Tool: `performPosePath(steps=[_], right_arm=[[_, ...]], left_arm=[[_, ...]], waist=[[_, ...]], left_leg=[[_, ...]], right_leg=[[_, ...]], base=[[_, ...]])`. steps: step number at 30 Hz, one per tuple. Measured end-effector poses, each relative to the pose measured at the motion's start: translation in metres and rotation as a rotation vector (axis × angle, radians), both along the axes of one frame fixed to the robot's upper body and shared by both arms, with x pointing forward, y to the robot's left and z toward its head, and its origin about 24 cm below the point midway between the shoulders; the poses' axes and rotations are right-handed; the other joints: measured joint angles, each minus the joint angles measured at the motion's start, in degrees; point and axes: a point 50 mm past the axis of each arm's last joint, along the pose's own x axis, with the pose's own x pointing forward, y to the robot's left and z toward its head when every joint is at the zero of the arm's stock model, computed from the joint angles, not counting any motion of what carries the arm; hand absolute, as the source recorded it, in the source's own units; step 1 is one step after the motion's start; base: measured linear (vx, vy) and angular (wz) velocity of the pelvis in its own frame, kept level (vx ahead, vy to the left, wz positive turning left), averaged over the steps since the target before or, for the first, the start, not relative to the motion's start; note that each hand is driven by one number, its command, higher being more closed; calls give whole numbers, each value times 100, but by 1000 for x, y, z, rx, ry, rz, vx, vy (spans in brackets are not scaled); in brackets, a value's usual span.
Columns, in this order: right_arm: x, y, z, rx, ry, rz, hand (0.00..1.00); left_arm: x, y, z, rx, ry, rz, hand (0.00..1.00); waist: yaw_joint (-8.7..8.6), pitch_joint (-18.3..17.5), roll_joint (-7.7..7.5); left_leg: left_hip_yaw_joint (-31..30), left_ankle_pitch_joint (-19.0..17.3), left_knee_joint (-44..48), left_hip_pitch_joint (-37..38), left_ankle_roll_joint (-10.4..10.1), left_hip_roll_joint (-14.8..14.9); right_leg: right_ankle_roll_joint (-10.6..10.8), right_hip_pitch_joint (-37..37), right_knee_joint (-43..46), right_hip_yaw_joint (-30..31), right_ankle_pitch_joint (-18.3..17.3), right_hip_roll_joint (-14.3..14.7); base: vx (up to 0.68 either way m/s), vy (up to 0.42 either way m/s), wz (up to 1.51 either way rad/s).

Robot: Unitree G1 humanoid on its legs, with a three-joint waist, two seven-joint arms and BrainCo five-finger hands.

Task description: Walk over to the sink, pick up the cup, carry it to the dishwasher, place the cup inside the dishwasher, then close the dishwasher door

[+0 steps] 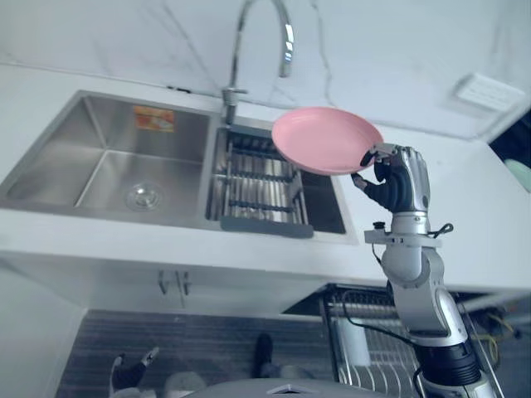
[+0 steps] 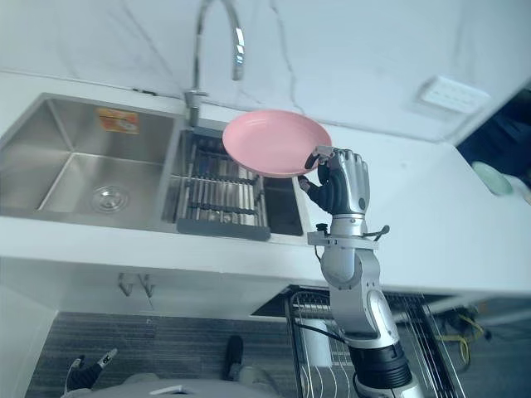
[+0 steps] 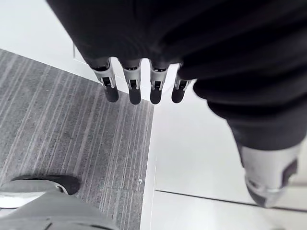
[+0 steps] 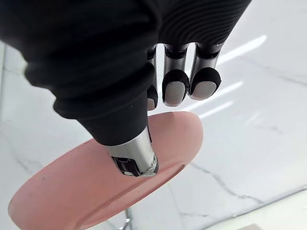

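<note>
A pink plate (image 1: 325,139) hangs tilted in the air over the right end of the steel sink (image 1: 108,157), above the dish rack (image 1: 261,182) that sits in it. My right hand (image 1: 398,178) is shut on the plate's right rim. In the right wrist view the thumb (image 4: 136,153) presses on the plate (image 4: 96,182) and the fingers (image 4: 175,86) curl behind it. A white cup is visible. My left hand (image 3: 192,38) hangs low by the floor with straight fingers (image 3: 134,88) and holds nothing; it shows small at the lower left (image 1: 129,371).
A tall curved faucet (image 1: 249,41) rises behind the sink. The dishwasher's wire rack (image 1: 365,332) stands pulled out under the white counter (image 1: 465,215) at the lower right. A wall socket (image 1: 489,91) and a pale green object (image 1: 518,174) lie to the right.
</note>
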Motion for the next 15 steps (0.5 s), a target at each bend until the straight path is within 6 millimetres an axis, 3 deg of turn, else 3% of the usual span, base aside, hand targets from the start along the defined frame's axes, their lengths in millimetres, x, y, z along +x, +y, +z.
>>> performPosePath(steps=[2,3,4,5,6,7,8,9,10,11,12,13,14,15], right_arm=[[-3,-1,-3,-2,12,-4,100],[-4,-2,-4,-4,15,-5,100],[-4,-2,-5,-4,18,-9,100],[-3,-2,-5,-29,9,-17,100],[1,0,-3,-54,-7,-5,100],[5,3,-2,-67,-12,15,100],[9,7,2,-94,-27,41,100],[13,7,12,-122,-67,43,100],[16,8,21,-140,-106,38,100],[17,7,20,-150,-100,34,100],[20,4,16,-160,-75,22,100],[24,1,11,-158,-46,9,100],[24,1,11,-159,-42,7,100],[25,-2,12,-166,-29,0,100]], left_arm=[[-3,3,-1,10,22,-23,0],[-6,4,-2,13,38,-33,0],[-7,3,-3,5,43,-35,0],[-7,5,-2,11,34,-31,0],[-6,8,2,21,12,-24,0],[-2,12,4,28,-7,-12,0],[-1,11,4,16,-19,17,0],[2,5,2,-15,-28,39,0],[5,-1,1,-35,-40,49,0],[6,-1,1,-40,-42,57,0],[5,2,2,-32,-41,57,0],[9,9,4,-6,-43,54,0],[11,11,5,0,-45,51,0],[18,13,7,5,-58,44,0]], waist=[[-98,0,2],[-89,41,133],[-111,33,222],[-143,16,379],[-189,-8,374],[-159,-46,281],[-57,-40,283],[143,-28,535],[185,77,658],[113,53,700],[65,35,678],[170,-58,431],[190,-60,392],[201,-38,354]], left_leg=[[325,-3,9,93,25,31],[601,16,14,193,16,164],[726,43,8,244,-31,263],[956,75,23,324,-94,455],[1207,21,336,338,-164,447],[1274,-18,632,205,-150,503],[1075,-151,997,-93,1,481],[1080,110,352,-264,268,354],[1528,291,140,-100,117,457],[1578,300,123,-96,111,472],[1725,337,73,1,57,461],[2007,359,132,-21,-53,461],[2035,372,147,-42,-98,471],[2096,459,96,-76,-221,539]], right_leg=[[-278,-95,-4,51,237,107],[-320,-146,85,-79,171,171],[-388,-223,492,-456,-255,189],[-1049,-381,1769,-1511,-1659,0],[-1441,-313,2462,-2352,-1697,-312],[-1530,-314,2393,-2579,-1575,-214],[-1774,-298,1949,-2868,-1157,-174],[-1226,-173,913,-2657,-514,277],[-1788,-117,2099,-3032,-1779,-33],[-1771,16,2602,-3143,-2290,-278],[-1480,384,2924,-3183,-2763,-705],[-993,826,2402,-3079,-2666,-1019],[-753,889,2223,-2952,-2598,-963],[-692,958,1738,-3019,-2535,-710]], base=[[-59,50,-89],[-56,15,-93],[-37,-32,-86],[60,10,-76],[65,30,-91],[-40,16,-121],[-269,1,-181],[-405,52,-228],[-339,96,-182],[-199,37,-115],[-54,-111,-93],[-13,-119,-93],[-22,-212,-89],[-56,-203,-46]])
